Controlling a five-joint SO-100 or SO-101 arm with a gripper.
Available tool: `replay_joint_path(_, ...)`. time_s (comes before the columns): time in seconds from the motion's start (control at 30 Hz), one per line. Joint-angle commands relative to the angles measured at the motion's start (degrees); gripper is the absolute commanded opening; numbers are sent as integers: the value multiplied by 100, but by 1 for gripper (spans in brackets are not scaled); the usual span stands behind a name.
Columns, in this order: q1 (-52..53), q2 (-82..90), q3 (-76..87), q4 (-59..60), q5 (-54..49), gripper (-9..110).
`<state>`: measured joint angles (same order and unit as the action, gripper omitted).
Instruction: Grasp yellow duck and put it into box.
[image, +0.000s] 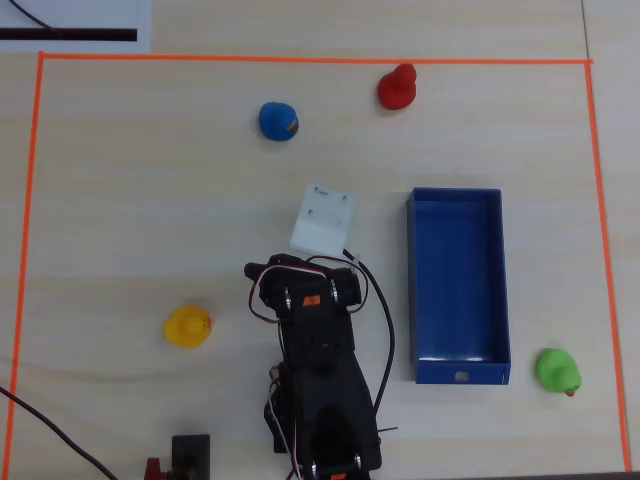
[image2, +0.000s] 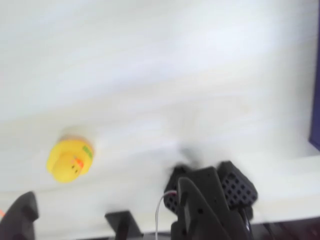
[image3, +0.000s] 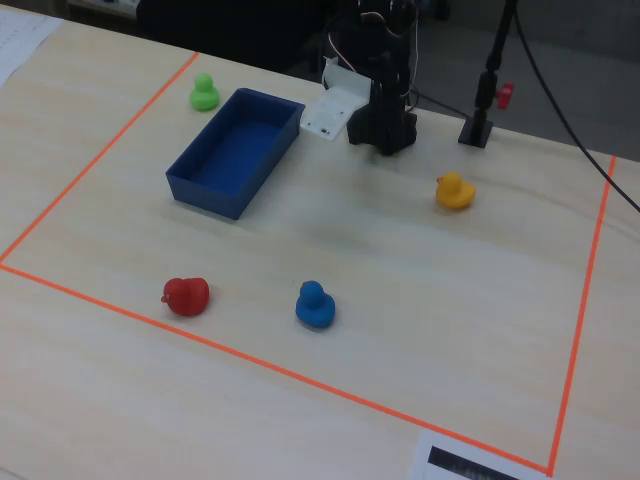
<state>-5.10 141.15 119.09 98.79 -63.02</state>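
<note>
A yellow duck (image: 187, 326) sits alone on the pale wooden tabletop (image: 120, 200), left of the black robot arm (image: 320, 380) in the overhead view, untouched. The dark blue box (image: 458, 374) lies well apart on the arm's other side. The fingers (image2: 200, 200) appear in the blurred wrist view, partly spread.
</note>
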Motion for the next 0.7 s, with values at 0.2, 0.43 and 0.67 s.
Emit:
replay_joint_path(0.2, -1336, -773, -466, 141, 457, 38)
replay_joint_path(0.43, -2795, -1204, -677, 141, 1327, 39)
replay_joint_path(0.67, -4052, -1564, -905, 53, 2206, 39)
